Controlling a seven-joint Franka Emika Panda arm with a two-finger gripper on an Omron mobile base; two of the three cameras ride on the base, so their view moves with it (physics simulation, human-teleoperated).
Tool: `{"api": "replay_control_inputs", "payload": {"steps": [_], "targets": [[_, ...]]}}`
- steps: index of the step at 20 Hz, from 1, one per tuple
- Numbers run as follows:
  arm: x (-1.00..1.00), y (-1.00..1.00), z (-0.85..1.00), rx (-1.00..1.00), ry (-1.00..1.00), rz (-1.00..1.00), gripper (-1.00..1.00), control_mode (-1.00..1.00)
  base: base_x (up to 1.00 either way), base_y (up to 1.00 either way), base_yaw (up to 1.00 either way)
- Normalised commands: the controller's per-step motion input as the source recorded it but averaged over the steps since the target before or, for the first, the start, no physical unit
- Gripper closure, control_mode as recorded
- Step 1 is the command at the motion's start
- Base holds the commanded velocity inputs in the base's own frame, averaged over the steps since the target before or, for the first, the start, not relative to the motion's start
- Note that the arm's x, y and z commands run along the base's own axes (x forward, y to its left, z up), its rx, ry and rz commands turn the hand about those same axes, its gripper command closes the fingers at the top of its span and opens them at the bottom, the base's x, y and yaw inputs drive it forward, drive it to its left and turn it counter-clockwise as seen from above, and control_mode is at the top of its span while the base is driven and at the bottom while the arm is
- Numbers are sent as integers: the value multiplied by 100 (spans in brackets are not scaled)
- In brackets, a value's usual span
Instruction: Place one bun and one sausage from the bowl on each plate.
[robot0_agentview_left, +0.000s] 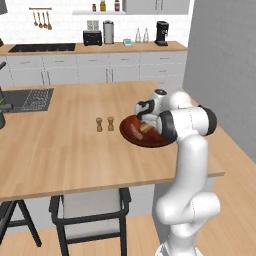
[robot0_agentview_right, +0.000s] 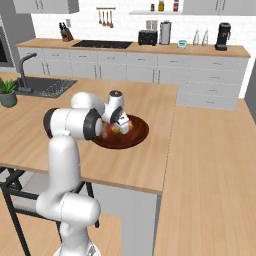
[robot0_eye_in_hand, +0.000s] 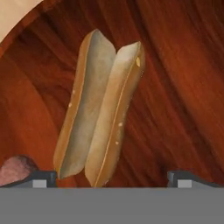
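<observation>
From the left base view, my gripper (robot0_agentview_left: 144, 118) hangs over the bowl (robot0_agentview_left: 137, 134) on the island counter (robot0_agentview_left: 60, 150). Right base view: no readable writing anywhere. Hand view: jaws spread wide, released, straddling a split bun (robot0_eye_in_hand: 98, 109); a sausage (robot0_eye_in_hand: 15, 169) end lies beside it.

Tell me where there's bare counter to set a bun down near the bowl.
Bare wood lies between the shakers and the sink, and along the counter's near edge. It's crowded at the bowl, where the open claw hovers over a bun.
</observation>
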Motion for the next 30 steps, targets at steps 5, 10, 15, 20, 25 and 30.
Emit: {"api": "replay_control_inputs", "payload": {"steps": [5,10,15,20,25,30], "targets": [[68,0,-21,0,4,-2,-100,-100,0,0,0],[22,0,-44,0,5,0,-100,-100,0,0,0],[3,0,-42,0,2,0,-100,-100,0,0,0],[-45,1,-32,0,2,0,100,-100,0,0,0],[-66,0,55,0,-11,0,100,-100,0,0,0],[-97,0,100,0,-16,0,100,-100,0,0,0]]}}
